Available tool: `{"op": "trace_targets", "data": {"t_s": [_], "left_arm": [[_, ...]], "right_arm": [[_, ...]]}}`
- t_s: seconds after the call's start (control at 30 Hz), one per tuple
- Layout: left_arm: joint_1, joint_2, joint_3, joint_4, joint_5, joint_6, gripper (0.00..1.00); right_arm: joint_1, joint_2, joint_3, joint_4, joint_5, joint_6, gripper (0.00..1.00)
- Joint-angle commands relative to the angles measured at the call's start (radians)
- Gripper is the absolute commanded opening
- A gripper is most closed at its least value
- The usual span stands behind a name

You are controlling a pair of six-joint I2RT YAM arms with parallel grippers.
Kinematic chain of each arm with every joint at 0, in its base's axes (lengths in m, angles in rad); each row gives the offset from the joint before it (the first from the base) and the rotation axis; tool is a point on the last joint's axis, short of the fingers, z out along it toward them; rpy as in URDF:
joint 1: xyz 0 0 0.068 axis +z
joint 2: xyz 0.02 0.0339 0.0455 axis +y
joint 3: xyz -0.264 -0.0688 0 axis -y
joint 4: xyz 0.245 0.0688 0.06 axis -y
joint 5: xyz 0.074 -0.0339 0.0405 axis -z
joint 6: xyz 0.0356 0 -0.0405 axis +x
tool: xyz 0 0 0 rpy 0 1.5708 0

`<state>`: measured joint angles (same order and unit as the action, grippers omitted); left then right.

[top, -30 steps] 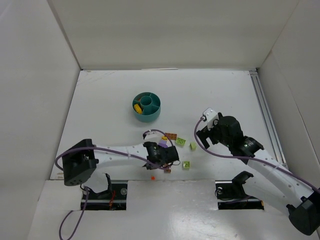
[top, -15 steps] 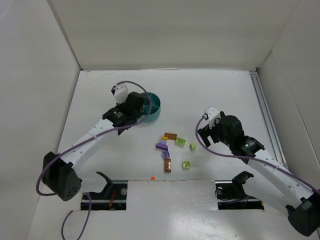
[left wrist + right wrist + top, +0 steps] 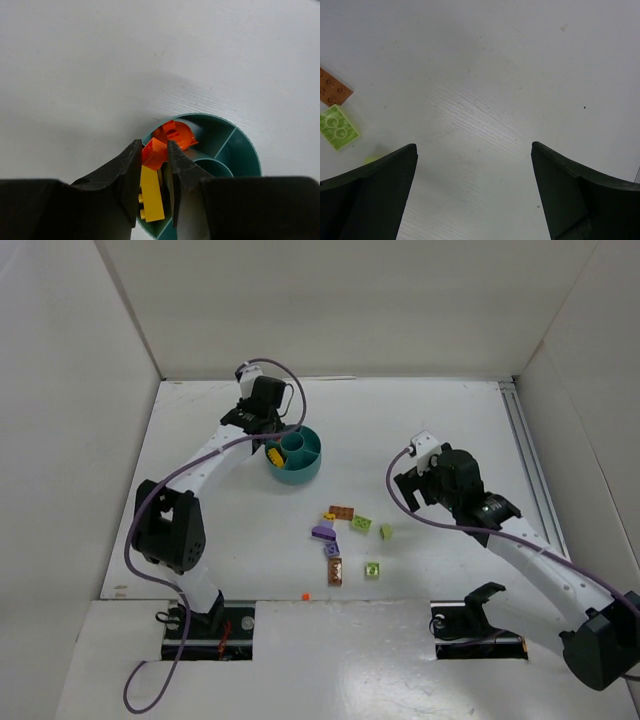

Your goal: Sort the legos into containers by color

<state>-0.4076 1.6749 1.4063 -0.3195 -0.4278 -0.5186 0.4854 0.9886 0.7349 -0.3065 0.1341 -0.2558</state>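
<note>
From above, a matte white table [image 3: 450,420] sits boxed in by plain white walls [image 3: 330,310], with a metal rail [image 3: 525,460] along its right edge. The round teal dish [image 3: 297,475], smooth plastic with divided sections, stands toward the far left of centre. The left gripper [image 3: 268,432] hangs over its far-left rim. Loose legos lie well apart from the dish in mid-table: a flat brown plate [image 3: 341,511], a lime green tile [image 3: 361,524], a purple piece [image 3: 323,532] and a brown brick [image 3: 335,570]. The right gripper [image 3: 403,490] hovers just right of that cluster. In the left wrist view the table shows a faint painted wood grain. The left gripper [image 3: 154,150] has its dark jaws narrowed onto a glossy orange-red brick [image 3: 152,156], pinched above the teal dish [image 3: 240,145]. In the dish below lie a second orange-red piece [image 3: 179,135] and a studded yellow brick [image 3: 151,192], in neighbouring sections beside the centre well [image 3: 212,167]. In the right wrist view the same grained white surface fills the frame. The right gripper [image 3: 474,147] stands with jaws spread wide and nothing between them. The brown plate [image 3: 332,87] and lime green tile [image 3: 340,127] lie side by side at the left edge.
</note>
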Motion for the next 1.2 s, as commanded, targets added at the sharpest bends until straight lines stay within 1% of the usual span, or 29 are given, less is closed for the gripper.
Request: {"op": "trace_targets", "data": {"t_s": [0.0,0.17,0.33,0.5,0.6,0.67,0.83,0.97,1.1,1.17], "left_arm": [[0.012,0.023,0.069,0.051,0.052,0.077,0.09],[0.021,0.113,0.109,0.069,0.075,0.098,0.08],[0.021,0.16,0.132,0.088,0.113,0.108,0.08],[0.021,0.18,0.132,0.063,0.133,0.097,0.08],[0.021,0.16,0.091,0.083,0.156,0.097,0.08],[0.021,0.16,0.079,0.083,0.156,0.097,0.16],[0.021,0.151,0.068,0.071,0.156,0.097,0.29],[0.021,0.123,0.045,0.071,0.146,0.088,0.32],[0.021,0.091,0.027,0.062,0.146,0.088,0.32],[0.021,0.06,0.017,0.062,0.146,0.088,0.33]], "right_arm": [[-0.014,0.025,0.061,0.052,0.022,-0.013,1.0],[-0.034,0.048,0.07,0.052,0.022,-0.013,1.0],[-0.044,0.058,0.07,0.052,0.022,-0.013,1.0],[-0.053,0.058,0.07,0.043,0.022,-0.022,1.0],[-0.062,0.067,0.061,0.052,0.012,-0.022,1.0],[-0.062,0.076,0.061,0.052,0.003,-0.022,1.0],[-0.062,0.085,0.061,0.052,0.002,-0.022,1.0],[-0.062,0.085,0.061,0.061,0.002,-0.022,1.0],[-0.062,0.076,0.052,0.061,-0.008,-0.022,1.0],[-0.062,0.067,0.052,0.07,-0.046,-0.034,1.0]]}}
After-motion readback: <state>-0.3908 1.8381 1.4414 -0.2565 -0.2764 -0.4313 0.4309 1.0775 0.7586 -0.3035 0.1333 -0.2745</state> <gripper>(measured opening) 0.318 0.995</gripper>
